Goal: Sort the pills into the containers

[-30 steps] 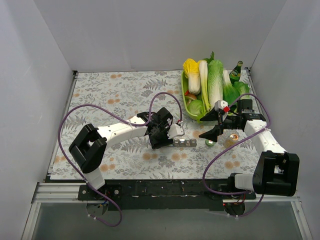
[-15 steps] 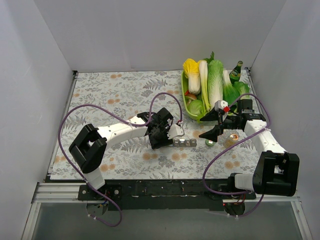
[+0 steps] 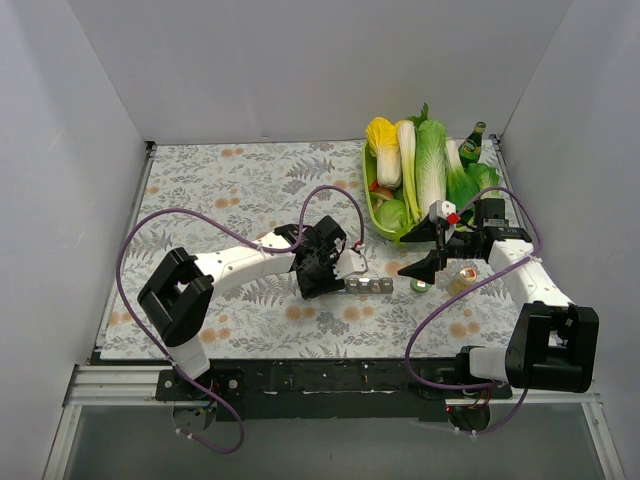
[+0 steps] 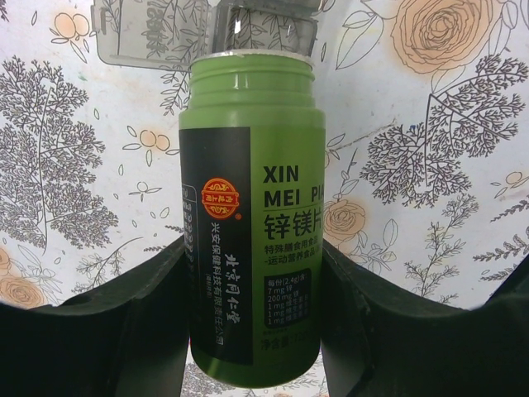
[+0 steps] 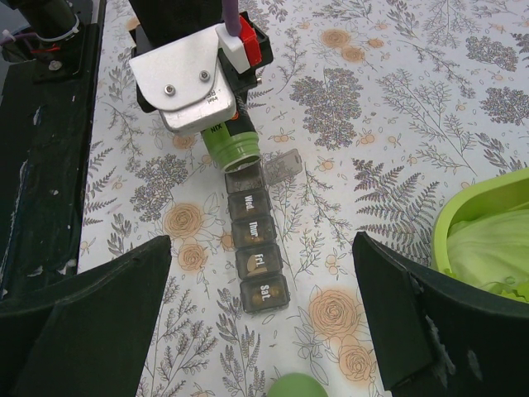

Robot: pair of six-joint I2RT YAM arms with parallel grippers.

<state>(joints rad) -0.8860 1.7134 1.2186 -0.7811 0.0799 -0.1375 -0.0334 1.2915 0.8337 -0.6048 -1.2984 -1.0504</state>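
Note:
My left gripper is shut on a green pill bottle with a black label. The bottle is uncapped and tipped, its mouth over the open end compartment of the containers. In the right wrist view the bottle pokes out under the left gripper, and the containers form a grey strip marked Wed to Sat. One lid stands open. No pills show through the closed lids. My right gripper hangs open above the strip's near end, touching nothing. From above the containers lie between both grippers.
A green bottle cap lies just right of the strip, and a small orange round thing lies beyond it. A lime-green tray of cabbages and a green glass bottle stand at the back right. White walls enclose the floral table.

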